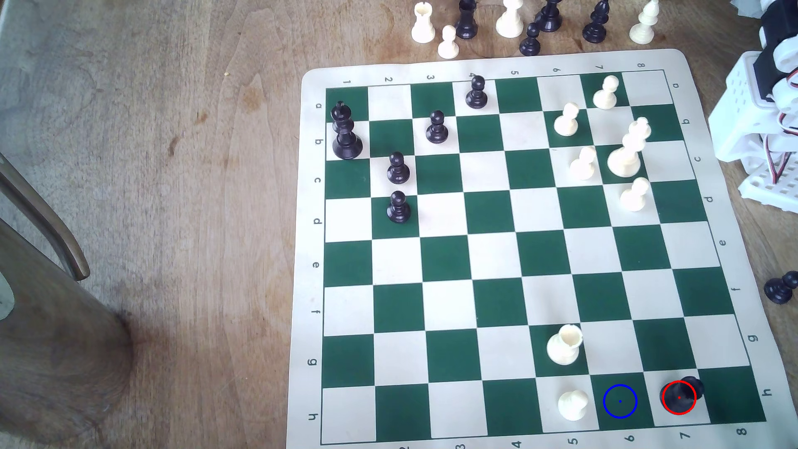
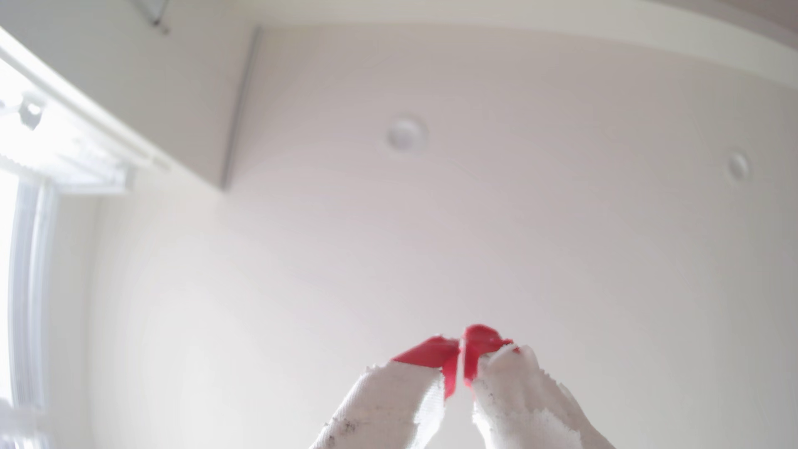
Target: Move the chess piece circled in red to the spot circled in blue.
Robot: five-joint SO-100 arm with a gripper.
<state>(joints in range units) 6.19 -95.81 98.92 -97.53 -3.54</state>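
Black pawn: seen ringed in red on a cream square, bottom row, exterior view's right.
Blue-ringed square: dark green, just left of it.
Fingers: red tips pressed together, nothing gripped, pointed at a ceiling.

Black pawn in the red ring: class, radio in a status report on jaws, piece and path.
Gripper aimed at the ceiling, jaws together, holding nothing. Black pawn on its cream square, untouched. Blue-ringed square next to it, bare. White pawn just beyond the target.

Worn wooden tabletop; white ceiling, two round fixtures; bright window.
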